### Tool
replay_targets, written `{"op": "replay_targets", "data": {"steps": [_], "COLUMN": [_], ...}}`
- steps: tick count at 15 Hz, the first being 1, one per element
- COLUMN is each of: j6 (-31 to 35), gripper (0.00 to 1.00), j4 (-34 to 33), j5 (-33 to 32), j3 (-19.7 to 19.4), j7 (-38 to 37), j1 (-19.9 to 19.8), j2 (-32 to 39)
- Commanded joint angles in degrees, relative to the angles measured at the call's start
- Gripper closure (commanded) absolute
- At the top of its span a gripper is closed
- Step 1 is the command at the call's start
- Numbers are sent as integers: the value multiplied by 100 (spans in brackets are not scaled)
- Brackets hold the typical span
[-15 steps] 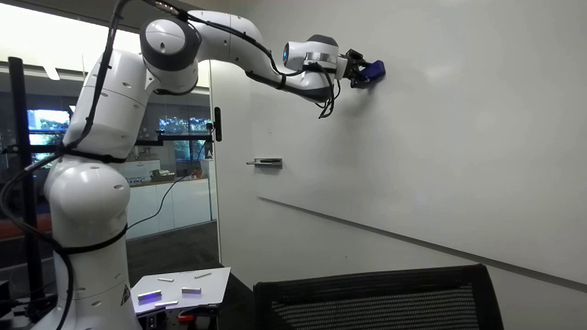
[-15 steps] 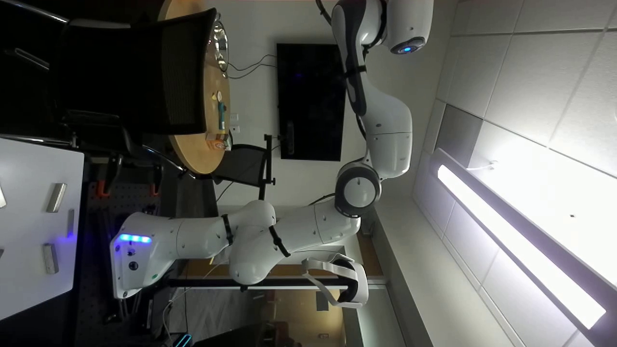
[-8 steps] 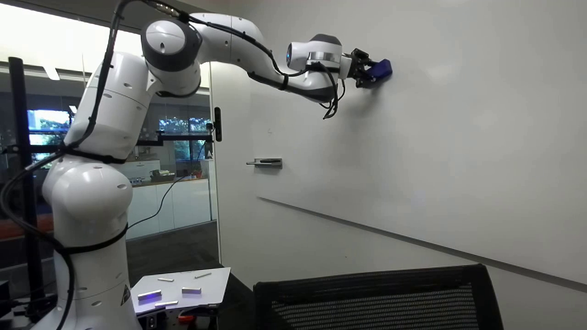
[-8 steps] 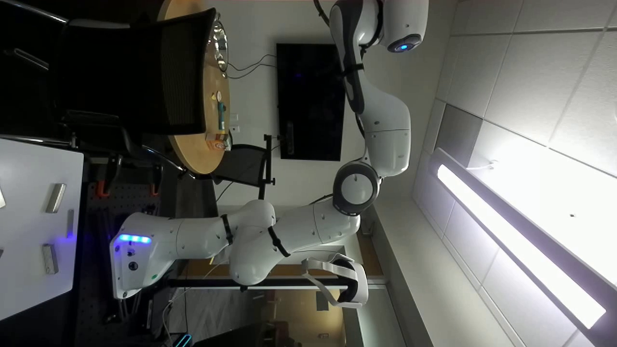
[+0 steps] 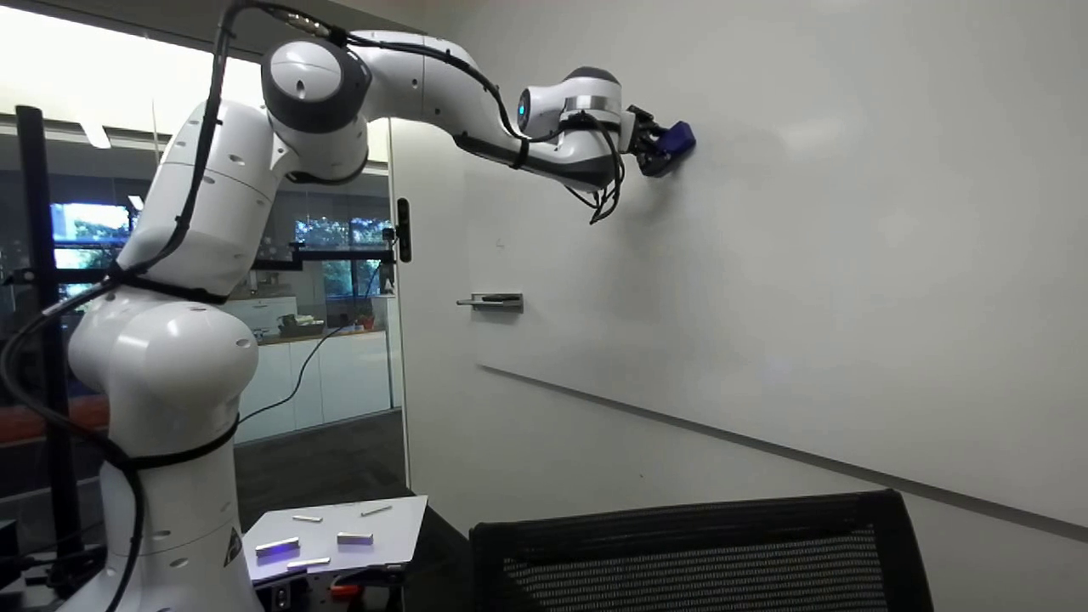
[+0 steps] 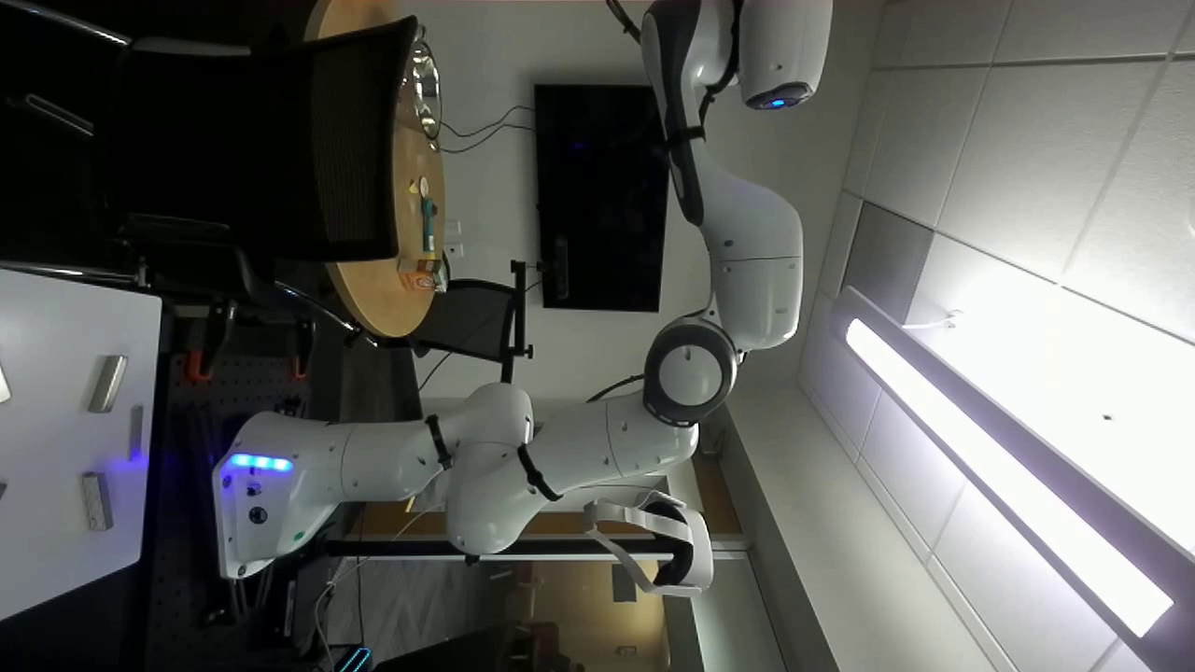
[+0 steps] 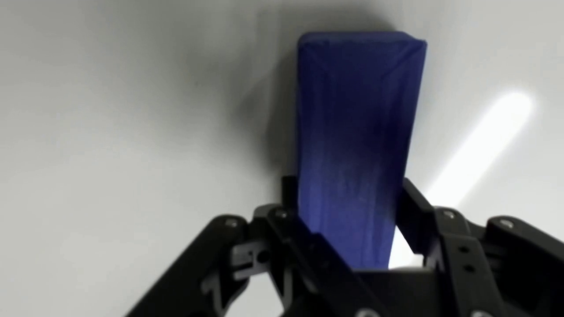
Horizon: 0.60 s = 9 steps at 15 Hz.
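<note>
Against a broad whiteboard (image 5: 850,297), we see the gripper (image 7: 348,198) partly closed, clamping by its sides a dark blue rectangular block (image 7: 359,127) that apparently touches the whiteboard.

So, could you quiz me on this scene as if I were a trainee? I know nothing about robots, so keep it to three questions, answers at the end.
1. Pick one. The block held by the gripper is:
A) red
B) dark blue
C) yellow

2. True or false: in an exterior view, the TV is dark.

3. What do the silver bars lie on?

Key:
1. B
2. True
3. A white panel
</note>
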State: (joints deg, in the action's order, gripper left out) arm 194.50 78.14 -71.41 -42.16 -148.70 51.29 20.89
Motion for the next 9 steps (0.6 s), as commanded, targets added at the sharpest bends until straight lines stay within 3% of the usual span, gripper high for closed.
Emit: {"op": "replay_targets", "data": {"steps": [1, 3, 4, 9], "j6": [450, 534, 352, 313], "gripper": [69, 69, 69, 69], "j4": [101, 167, 188, 84], "j5": [-140, -21, -30, 390], "j3": [-355, -427, -197, -601], "j7": [151, 430, 612, 818], "j1": [526, 746, 737, 1039], "j2": [-24, -31, -115, 247]}}
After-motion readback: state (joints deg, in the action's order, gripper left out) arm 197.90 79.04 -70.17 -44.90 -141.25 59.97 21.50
